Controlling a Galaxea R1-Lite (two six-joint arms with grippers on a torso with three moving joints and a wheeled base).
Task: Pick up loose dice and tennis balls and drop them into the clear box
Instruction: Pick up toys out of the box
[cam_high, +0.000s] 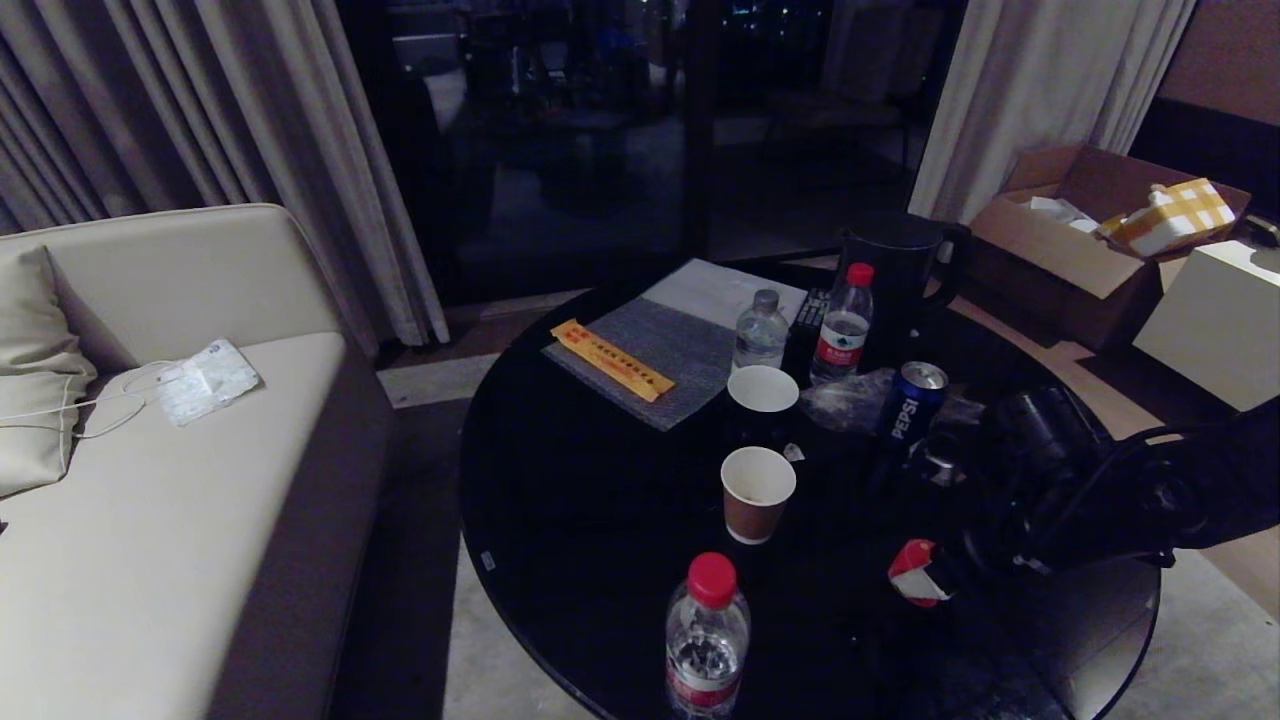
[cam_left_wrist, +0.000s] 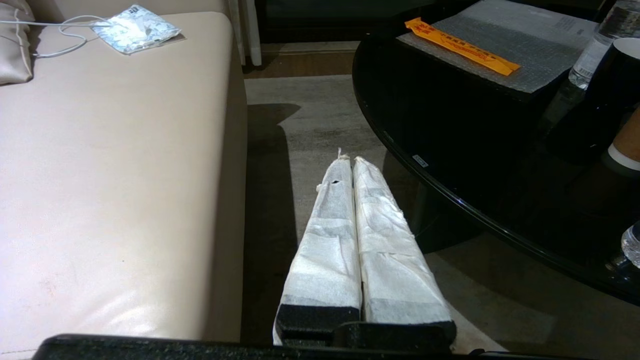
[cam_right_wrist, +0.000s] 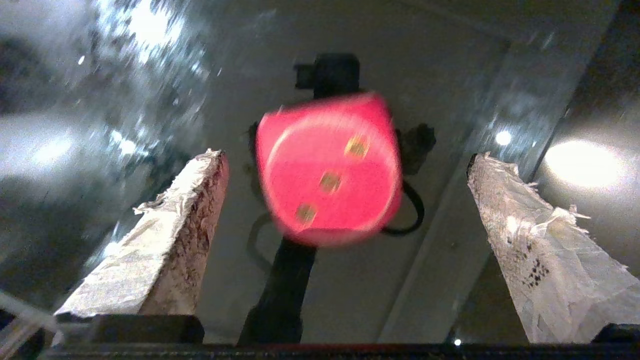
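While right gripper (cam_right_wrist: 345, 165) gapes wide, I see blurred red die (cam_right_wrist: 330, 167) between fingers, untouched; clear box unseen; left gripper (cam_left_wrist: 348, 160) closed, empty.

My right arm (cam_high: 1120, 490) is black and bulky; frayed white tape wraps my fingers (cam_right_wrist: 165, 240), with black mounts behind them.

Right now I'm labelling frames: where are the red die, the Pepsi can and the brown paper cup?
red die (cam_right_wrist: 327, 170), right wrist view, three-pip face.
Pepsi can (cam_high: 912, 402), head view, blue side.
brown paper cup (cam_high: 757, 512), head view, outer wall.
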